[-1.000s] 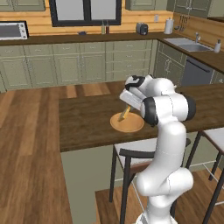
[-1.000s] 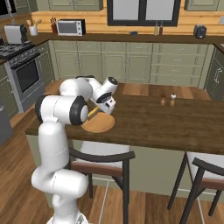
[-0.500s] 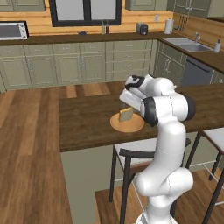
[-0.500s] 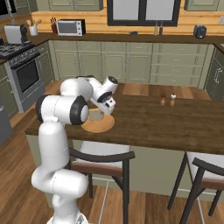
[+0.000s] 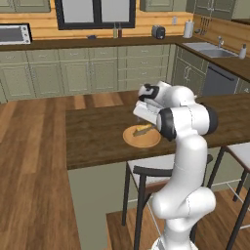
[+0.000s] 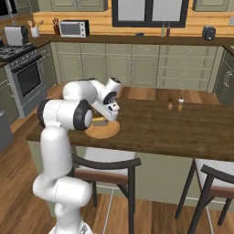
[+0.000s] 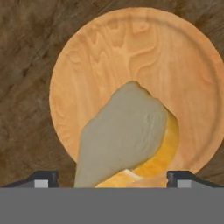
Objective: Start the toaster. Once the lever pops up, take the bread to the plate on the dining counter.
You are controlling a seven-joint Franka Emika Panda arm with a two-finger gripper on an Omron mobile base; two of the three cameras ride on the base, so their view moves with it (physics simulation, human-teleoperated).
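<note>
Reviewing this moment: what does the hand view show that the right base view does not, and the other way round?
Hand view alone: the wood grain on the flat round orange-brown plate and the spread dark finger tips on either side of the pale tan bread slice, neither touching it. Right base view alone: the white arm, two small shakers, dark bar stools and the black pop-up toaster far behind. Both: bread on the plate on the dark brown wood-grain dining counter.

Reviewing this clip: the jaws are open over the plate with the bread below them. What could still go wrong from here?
1. The bread looks tilted rather than flat on the plate; it may tip or slide as it settles.
2. In the hand view it sits toward the plate's near edge, so it could end up overhanging the dining counter.
3. The open gripper flanks the slice closely; a careless retreat might nudge it.
</note>
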